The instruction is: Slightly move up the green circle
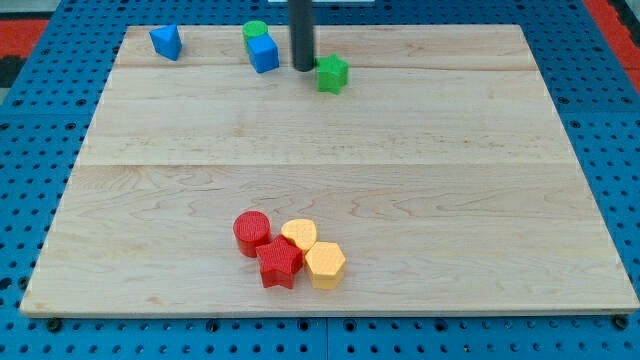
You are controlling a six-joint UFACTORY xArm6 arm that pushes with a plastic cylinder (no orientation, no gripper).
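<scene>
The green circle (254,31) sits near the board's top edge, left of centre, touching the top of a blue cube (264,53) just below it. My tip (304,67) rests on the board to the right of the blue cube and just left of a green star-shaped block (332,73). The tip is below and to the right of the green circle, a short gap apart from it.
A blue triangular block (166,41) lies at the top left. Near the bottom centre a cluster holds a red circle (252,230), a red star (279,263), a yellow block (299,235) and a yellow hexagon (325,264). The wooden board (450,180) lies on a blue pegboard.
</scene>
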